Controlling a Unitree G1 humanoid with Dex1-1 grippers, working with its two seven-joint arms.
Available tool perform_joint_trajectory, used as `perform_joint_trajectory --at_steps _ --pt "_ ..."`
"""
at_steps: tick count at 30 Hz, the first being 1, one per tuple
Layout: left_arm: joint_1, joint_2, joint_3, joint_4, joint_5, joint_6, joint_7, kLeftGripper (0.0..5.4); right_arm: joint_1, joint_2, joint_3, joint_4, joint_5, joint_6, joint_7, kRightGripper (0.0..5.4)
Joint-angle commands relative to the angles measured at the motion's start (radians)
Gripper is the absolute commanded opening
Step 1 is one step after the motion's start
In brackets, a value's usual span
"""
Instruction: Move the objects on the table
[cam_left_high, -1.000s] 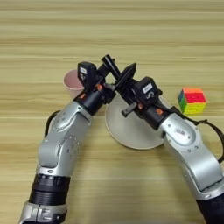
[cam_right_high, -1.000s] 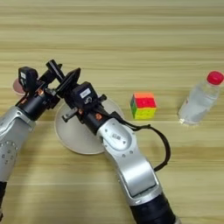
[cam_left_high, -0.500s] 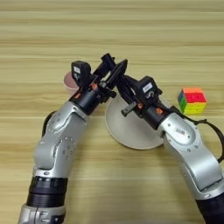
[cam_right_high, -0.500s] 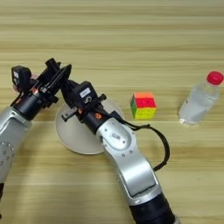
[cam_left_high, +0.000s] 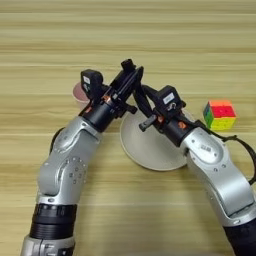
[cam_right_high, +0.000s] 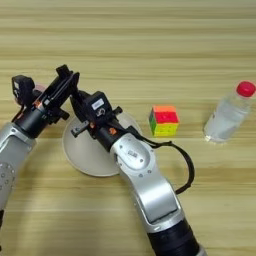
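I see both grippers meet above the plate (cam_left_high: 150, 150), finger states unclear; cube (cam_left_high: 220, 114) and cup (cam_left_high: 79, 93) sit unmoved on the worktop (cam_left_high: 125, 40).

Both arms reach in toward the middle, wrists nearly meeting. Left gripper (cam_left_high: 131, 80): arm bent at elbow, forearm angled up and right, its 2 black fingers lying close together, seemingly closed. Right gripper (cam_left_high: 141, 98): forearm angled up and left, its fingers crossing just beside the left's; finger gap unreadable.
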Motion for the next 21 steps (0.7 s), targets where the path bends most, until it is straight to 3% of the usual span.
perform_joint_trajectory --at_steps 1,16,21 --pt "-0.007 0.012 0.012 0.008 0.004 0.015 0.015 1.01 -0.02 0.007 0.004 -0.026 -0.005 0.012 -0.004 0.93" --pt "-0.01 0.018 0.022 0.027 0.009 0.005 0.007 0.99 -0.018 0.009 0.001 -0.012 -0.005 0.003 -0.006 0.93" --pt "-0.026 0.031 0.069 0.039 -0.004 -0.001 0.019 0.99 -0.01 0.005 0.012 0.001 -0.01 0.004 -0.002 0.93"
